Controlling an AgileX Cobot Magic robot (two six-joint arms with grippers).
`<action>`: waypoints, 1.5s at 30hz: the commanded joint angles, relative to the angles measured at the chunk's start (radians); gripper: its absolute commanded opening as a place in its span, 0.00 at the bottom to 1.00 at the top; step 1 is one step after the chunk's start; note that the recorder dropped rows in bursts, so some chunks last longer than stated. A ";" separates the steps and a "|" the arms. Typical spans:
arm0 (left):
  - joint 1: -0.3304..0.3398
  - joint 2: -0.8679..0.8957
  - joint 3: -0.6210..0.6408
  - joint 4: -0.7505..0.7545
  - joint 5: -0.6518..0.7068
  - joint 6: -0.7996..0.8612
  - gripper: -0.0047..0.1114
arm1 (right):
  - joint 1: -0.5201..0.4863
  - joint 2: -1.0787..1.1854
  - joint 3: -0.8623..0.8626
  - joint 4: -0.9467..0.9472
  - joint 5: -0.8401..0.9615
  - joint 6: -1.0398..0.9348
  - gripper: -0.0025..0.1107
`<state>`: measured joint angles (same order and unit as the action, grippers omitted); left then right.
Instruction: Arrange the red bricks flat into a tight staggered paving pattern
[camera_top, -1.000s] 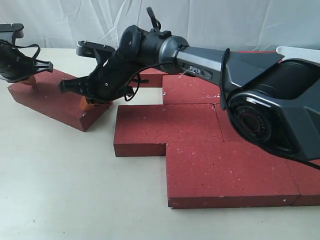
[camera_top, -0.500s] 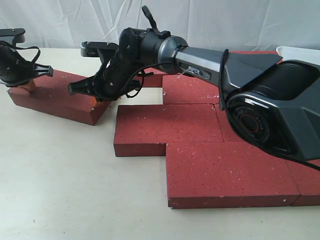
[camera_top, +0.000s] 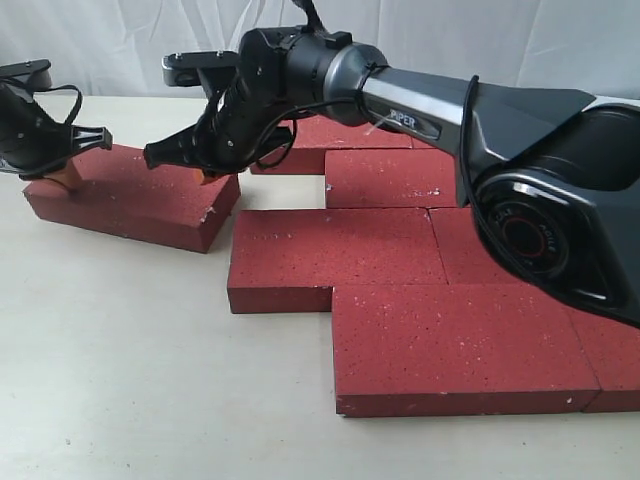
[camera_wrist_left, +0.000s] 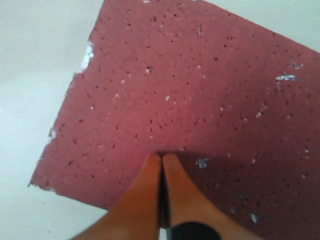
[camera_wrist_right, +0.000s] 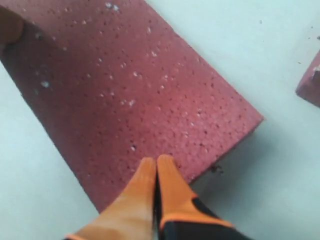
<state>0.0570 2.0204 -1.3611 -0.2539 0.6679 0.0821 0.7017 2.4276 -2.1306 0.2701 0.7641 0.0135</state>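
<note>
Spotted the black left gripper with orange fingertips (camera_wrist_left: 161, 156) pinched fully shut, gripping nothing, tips down on the left end of a loose dark red speckled rectangular brick (camera_top: 130, 195). Found the matching black right gripper (camera_wrist_right: 156, 159) closed just as tight, tips just above that brick's right end. Saw the brick lying flat on the cream tabletop (camera_top: 120, 380), just left of the paved dark red bricks (camera_top: 335, 250). Counted at least seven there, staggered, part of the group hidden behind the right arm (camera_top: 450, 110). Noted a white cloth backdrop (camera_top: 450, 35). Tallied two grippers, one loose brick.
</note>
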 joint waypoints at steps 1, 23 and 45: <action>0.002 -0.009 0.005 -0.045 0.076 -0.005 0.04 | -0.004 -0.020 0.002 0.034 -0.024 0.003 0.02; 0.002 -0.028 -0.004 -0.007 -0.024 -0.005 0.04 | -0.004 0.062 0.002 0.028 -0.011 0.004 0.02; 0.002 0.052 -0.004 -0.122 0.010 0.007 0.04 | -0.004 0.071 0.002 -0.112 -0.072 0.096 0.02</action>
<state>0.0611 2.0425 -1.3740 -0.3433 0.6421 0.0861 0.7017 2.4872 -2.1306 0.1908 0.6886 0.0970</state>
